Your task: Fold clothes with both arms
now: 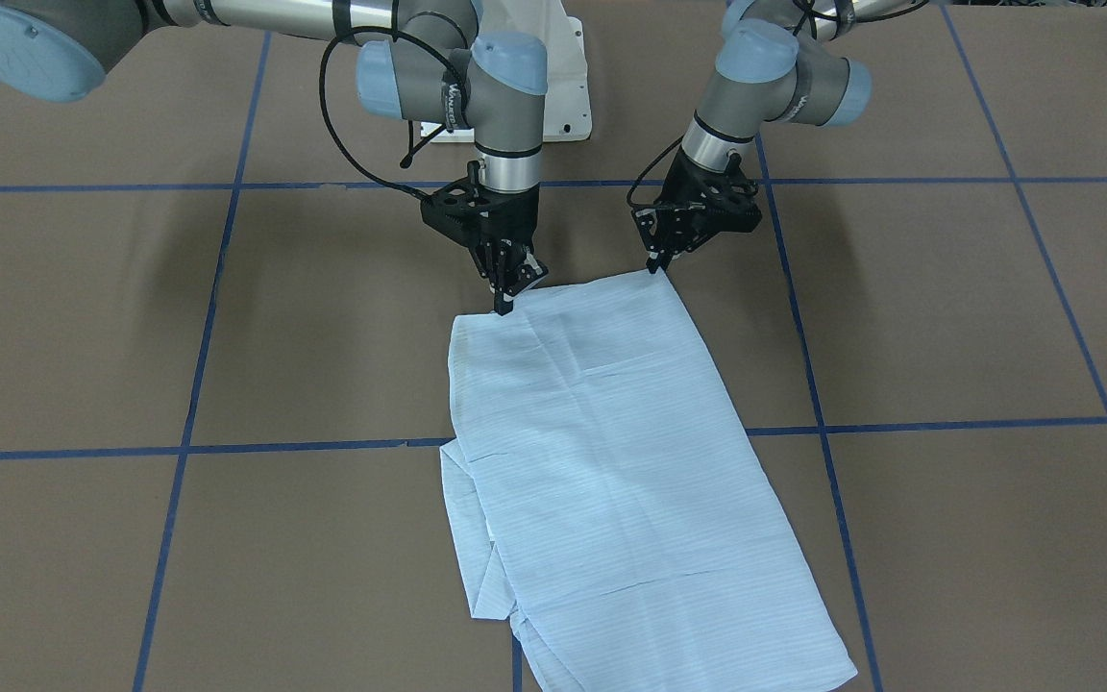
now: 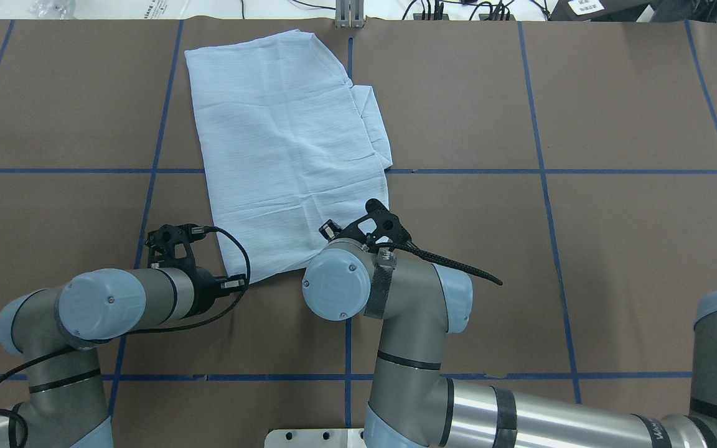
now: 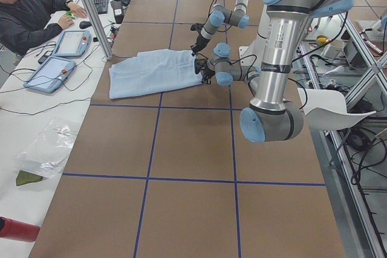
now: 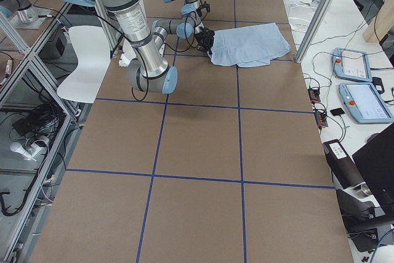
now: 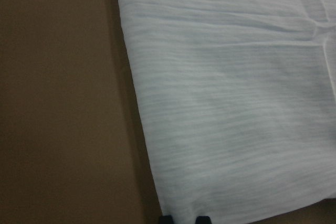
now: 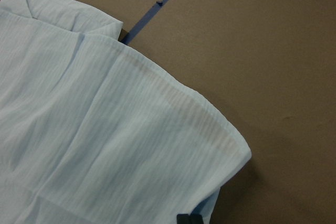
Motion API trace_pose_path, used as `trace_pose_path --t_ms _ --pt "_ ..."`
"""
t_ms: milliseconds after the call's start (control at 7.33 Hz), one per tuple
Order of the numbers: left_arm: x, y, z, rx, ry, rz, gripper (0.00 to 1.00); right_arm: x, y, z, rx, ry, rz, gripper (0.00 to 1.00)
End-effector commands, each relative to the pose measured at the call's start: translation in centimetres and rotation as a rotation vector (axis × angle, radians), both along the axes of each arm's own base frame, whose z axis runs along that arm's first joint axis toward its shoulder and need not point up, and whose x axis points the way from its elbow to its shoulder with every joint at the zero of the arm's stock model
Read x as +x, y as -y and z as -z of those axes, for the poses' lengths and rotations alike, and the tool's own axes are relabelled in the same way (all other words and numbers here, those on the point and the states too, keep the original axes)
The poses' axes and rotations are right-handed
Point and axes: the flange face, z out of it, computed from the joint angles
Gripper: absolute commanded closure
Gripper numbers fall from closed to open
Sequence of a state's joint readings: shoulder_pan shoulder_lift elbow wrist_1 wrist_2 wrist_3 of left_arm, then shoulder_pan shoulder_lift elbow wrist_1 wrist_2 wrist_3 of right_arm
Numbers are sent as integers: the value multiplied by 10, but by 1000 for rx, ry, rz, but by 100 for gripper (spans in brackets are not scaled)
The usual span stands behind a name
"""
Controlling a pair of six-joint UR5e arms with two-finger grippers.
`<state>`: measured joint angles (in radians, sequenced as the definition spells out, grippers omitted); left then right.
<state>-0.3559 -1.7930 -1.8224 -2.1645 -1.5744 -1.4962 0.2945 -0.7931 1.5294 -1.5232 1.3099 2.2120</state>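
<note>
Broad brown paper-covered table (image 1: pixel 227 317), gridded with blue tape, bearing a thin, light blue, finely striped cloth shirt (image 1: pixel 611 452). Shirt already folded into a long flat panel, with a tucked layer poking out along one side, stretched from mid-table just before the arms toward the operators' edge. Silver-and-grey jointed left arm (image 1: pixel 784 77) and right arm (image 1: pixel 505 106), blue-capped, bent down over the panel's near end, one at each corner, presumably to lift that whole edge evenly for a further fold toward the far end. Black two-finger left gripper (image 1: pixel 654 267) at the near left corner, tips still closing with cloth between, not yet pinching the shirt. Black two-finger right gripper (image 1: pixel 505 303) at the near right corner, tips pressed close on the hem, apparently pinching the shirt. Low, table-level placement at both corners, well suited to keeping thin fabric taut and uncreased.
</note>
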Motion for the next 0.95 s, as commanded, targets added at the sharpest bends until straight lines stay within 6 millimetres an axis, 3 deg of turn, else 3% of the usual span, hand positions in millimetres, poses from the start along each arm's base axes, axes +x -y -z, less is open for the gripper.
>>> trace_pose_path --t_ms 0,136,409,545,682,818 --pt "-2 -1 6 3 -12 0 100 2 -1 0 1 3 0 100" --pt "0 0 22 14 -41 0 100 11 -4 -4 4 10 1 100" --pt "-6 -3 60 36 -109 -9 100 63 -44 -15 25 58 45 100" --pt "-17 -8 77 45 -147 -11 100 82 -77 -21 32 56 84 100" --pt "-23 -16 90 39 -181 -36 100 110 -113 -9 55 48 115 100" --pt "-29 -39 110 48 -228 -78 100 131 -154 8 84 50 152 100"
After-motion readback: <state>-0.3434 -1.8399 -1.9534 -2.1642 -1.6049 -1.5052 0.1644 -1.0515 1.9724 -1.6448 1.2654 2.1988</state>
